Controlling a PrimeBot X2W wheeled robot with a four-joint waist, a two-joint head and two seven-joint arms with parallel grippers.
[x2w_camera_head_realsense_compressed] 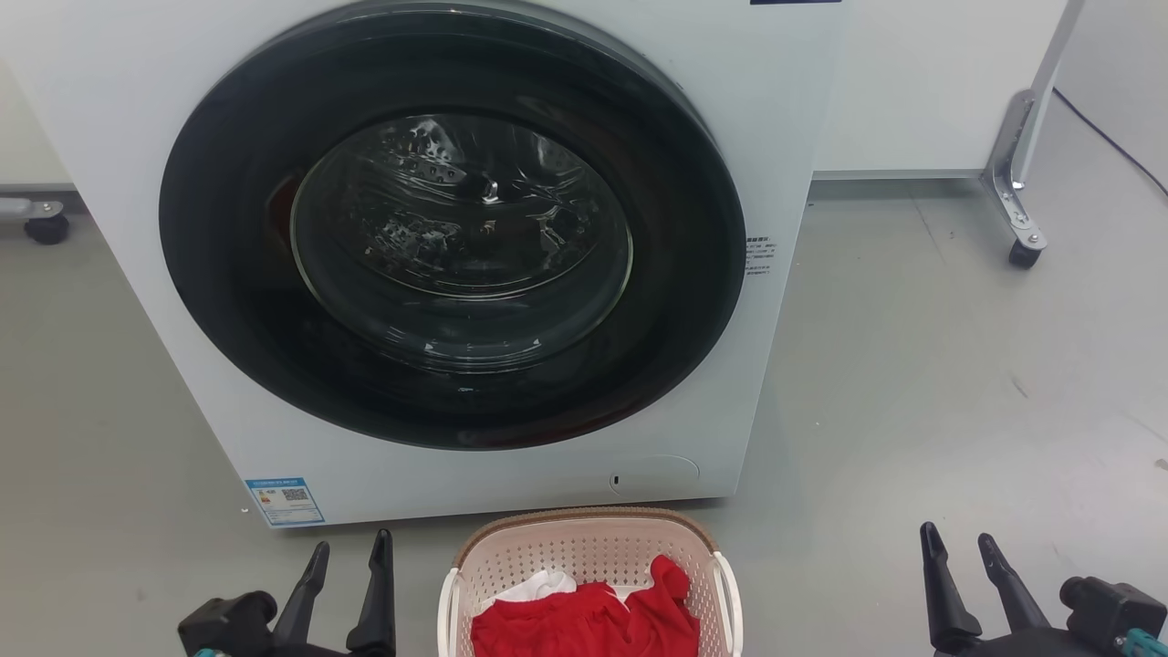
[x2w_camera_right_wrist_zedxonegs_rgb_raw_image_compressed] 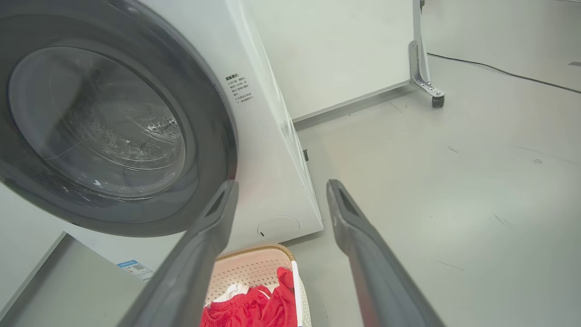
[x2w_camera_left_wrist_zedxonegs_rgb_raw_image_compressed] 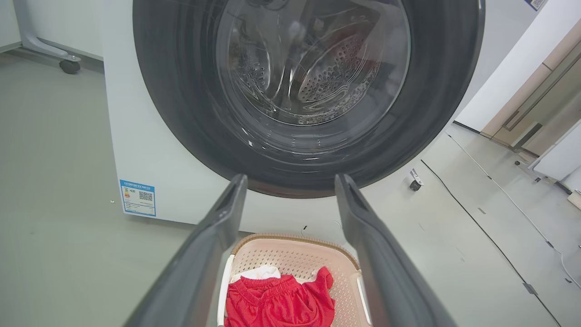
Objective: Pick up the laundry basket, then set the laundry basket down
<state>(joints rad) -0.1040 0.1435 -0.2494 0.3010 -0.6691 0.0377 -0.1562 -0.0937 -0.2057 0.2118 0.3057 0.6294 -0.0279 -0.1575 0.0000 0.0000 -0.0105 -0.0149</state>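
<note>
**A:** How far along is the robot with the task?

**B:** By the look of it, nothing is done yet. The laundry basket (x2w_camera_head_realsense_compressed: 584, 547) sits on the grey floor (x2w_camera_head_realsense_compressed: 912, 365) at 6 o'clock in the head view, just in front of the washer (x2w_camera_head_realsense_compressed: 128, 182), which stands at the basket's 12 o'clock. Both the lift and the setting-down are left to do.

**A:** What is in it?

**B:** A red garment (x2w_camera_head_realsense_compressed: 584, 620), with a bit of white cloth (x2w_camera_head_realsense_compressed: 546, 584) at the garment's 11 o'clock.

**A:** And the jaws?

**B:** The left gripper (x2w_camera_head_realsense_compressed: 351, 542) is at about 7 o'clock in the head view, near the basket's 9 o'clock side. The right gripper (x2w_camera_head_realsense_compressed: 958, 535) is at 5 o'clock, well apart from the basket's 3 o'clock side. Each has its two fingers spread with a clear gap between them. Whether that is their full opening cannot be told. Both are empty and neither touches the basket.

**A:** Do the wrist views agree?

**B:** Yes. The left wrist view shows the basket between that gripper's parted fingers at 6 o'clock, lower down and untouched. In the right wrist view the basket lies toward 7 o'clock, and the gap between the fingers frames the washer's corner and bare floor.

**A:** So what is needed?

**B:** Probably each gripper has to reach a white side handle (x2w_camera_head_realsense_compressed: 730, 584), close on it, raise the basket, then lower it.
</note>
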